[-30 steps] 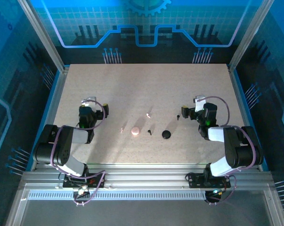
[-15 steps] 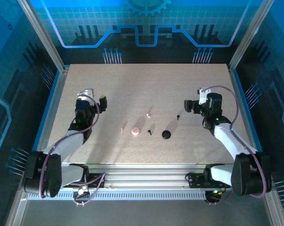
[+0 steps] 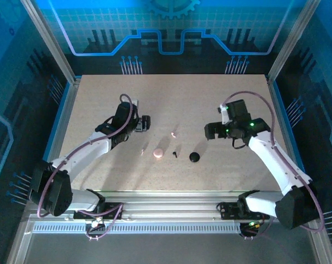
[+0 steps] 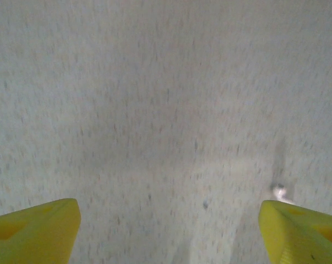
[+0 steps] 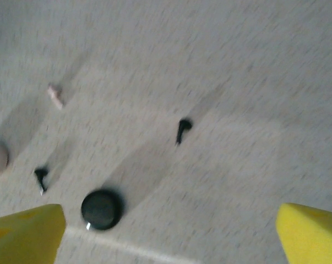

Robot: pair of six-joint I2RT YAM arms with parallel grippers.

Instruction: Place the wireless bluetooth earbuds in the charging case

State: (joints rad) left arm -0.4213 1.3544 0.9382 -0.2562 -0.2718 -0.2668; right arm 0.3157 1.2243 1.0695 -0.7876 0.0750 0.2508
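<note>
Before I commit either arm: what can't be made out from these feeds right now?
1. Small round pale pink case: top view, too small to tell open or closed; right wrist view, partly cut off by the left edge.
2. Tiny whitish piece: left wrist view, blurred, shape unreadable.
3. Tiny black earbud: right wrist view, blurred, fine detail unclear.

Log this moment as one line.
left tool: open, empty | right tool: open, empty, near black earbud | charging case: on table, untouched | whitish earbud: loose beyond case
</note>
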